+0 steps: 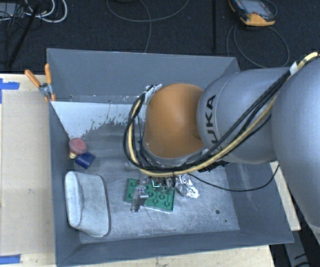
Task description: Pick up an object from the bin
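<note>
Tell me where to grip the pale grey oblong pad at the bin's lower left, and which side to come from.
Grip the pale grey pad across its short width near mid-length, coming straight down. It lies flat, long axis running up the view, with both long sides clear of other things. The bin's left wall is close, so that side is probably tight.

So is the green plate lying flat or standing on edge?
Flat: the green plate lies with its broad face up on the bin floor.
</note>
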`<state>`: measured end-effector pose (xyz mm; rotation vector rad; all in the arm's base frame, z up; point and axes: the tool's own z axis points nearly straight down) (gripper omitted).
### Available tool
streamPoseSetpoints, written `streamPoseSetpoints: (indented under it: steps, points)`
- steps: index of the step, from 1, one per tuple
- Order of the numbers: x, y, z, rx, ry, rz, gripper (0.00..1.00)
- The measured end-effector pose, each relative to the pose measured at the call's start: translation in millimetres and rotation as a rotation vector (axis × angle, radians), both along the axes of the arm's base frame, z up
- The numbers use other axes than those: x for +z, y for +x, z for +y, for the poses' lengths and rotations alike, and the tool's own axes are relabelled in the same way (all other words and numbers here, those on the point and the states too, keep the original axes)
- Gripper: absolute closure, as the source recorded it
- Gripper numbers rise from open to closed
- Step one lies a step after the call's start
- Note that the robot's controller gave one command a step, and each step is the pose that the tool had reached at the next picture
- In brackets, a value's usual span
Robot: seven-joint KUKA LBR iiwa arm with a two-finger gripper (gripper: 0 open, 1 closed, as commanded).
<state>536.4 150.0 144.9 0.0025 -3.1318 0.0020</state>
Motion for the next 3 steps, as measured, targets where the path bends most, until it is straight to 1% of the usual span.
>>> streamPoseSetpoints:
  steps: [1, 2, 3]
  points:
    - [-68.1, -15.2, -49.3, -0.018, 0.006, -0.025, 0.00]
    - [-64.0, -11.8, -48.2, -0.019, 0.007, -0.034, 1.00]
    - [58.4, 2.1, -23.2, 0.038, 0.004, -0.018, 1.00]
